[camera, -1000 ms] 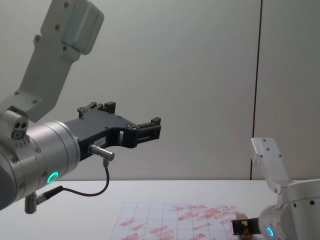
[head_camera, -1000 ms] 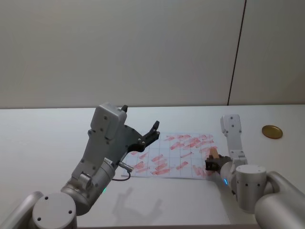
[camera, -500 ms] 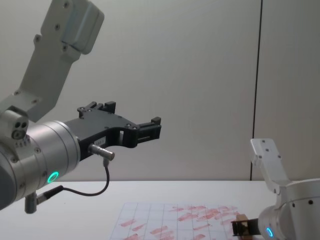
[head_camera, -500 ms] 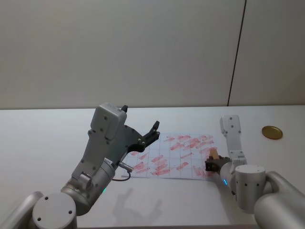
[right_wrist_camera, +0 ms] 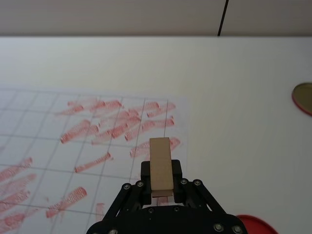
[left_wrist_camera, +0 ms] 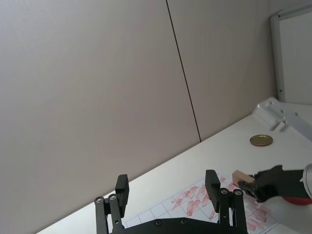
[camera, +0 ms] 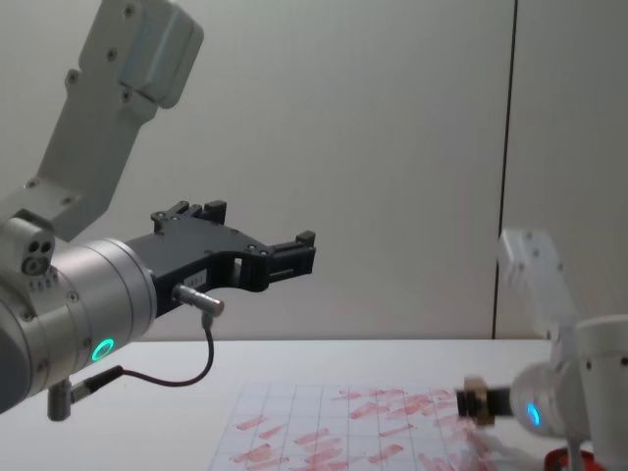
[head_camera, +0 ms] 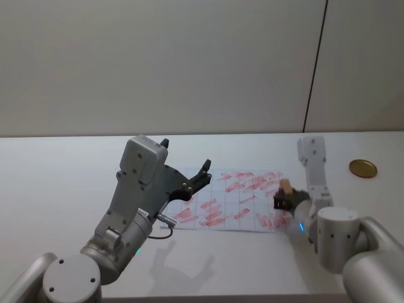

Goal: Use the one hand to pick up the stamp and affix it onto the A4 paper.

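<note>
Stamp (right_wrist_camera: pixel 160 168) stays clamped in the right gripper (right_wrist_camera: pixel 161 181), which has risen a little, over the right edge of the A4 paper (right_wrist_camera: pixel 44 146). Carrying it off the paper to the right likely comes next. Left gripper (left_wrist_camera: pixel 166 181), fingers apart, hangs raised above the paper's left part.

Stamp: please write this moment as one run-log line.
right gripper: shut on stamp | stamp: over A4 paper, near its right edge, no contact | left gripper: open, raised, idle
</note>
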{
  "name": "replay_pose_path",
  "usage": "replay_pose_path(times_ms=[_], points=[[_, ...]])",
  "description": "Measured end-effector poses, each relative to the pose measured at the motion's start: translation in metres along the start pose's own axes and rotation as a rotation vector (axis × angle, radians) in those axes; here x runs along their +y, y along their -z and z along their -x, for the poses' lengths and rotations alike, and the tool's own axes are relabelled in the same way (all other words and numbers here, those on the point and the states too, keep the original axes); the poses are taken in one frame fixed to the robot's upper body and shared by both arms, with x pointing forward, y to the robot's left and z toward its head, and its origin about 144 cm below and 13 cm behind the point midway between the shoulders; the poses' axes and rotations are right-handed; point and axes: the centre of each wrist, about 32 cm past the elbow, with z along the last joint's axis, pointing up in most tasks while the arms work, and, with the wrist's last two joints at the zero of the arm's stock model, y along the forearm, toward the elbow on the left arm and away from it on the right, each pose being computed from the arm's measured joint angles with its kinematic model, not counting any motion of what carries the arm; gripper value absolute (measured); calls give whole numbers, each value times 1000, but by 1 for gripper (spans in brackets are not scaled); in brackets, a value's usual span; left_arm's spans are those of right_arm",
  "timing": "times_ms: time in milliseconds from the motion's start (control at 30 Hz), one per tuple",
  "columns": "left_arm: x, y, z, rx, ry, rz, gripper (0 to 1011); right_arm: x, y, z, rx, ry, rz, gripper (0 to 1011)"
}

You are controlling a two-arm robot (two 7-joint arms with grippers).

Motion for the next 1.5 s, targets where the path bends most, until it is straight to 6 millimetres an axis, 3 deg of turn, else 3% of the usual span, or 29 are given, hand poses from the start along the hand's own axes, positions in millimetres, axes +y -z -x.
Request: replay_pose_path(times_ms=[400,600,967,1500], points=[[0,0,0,0,0,0,993,-33,-40,-7,56,8,-154,220],[0,0,0,0,0,0,993,-47,-45,-15,78,28,-168,221],[0,0,0,0,0,0,993,-68,-31,-36,103,82,-120,220],[0,0,0,0,0,0,993,-80,1,-54,93,117,-19,220]])
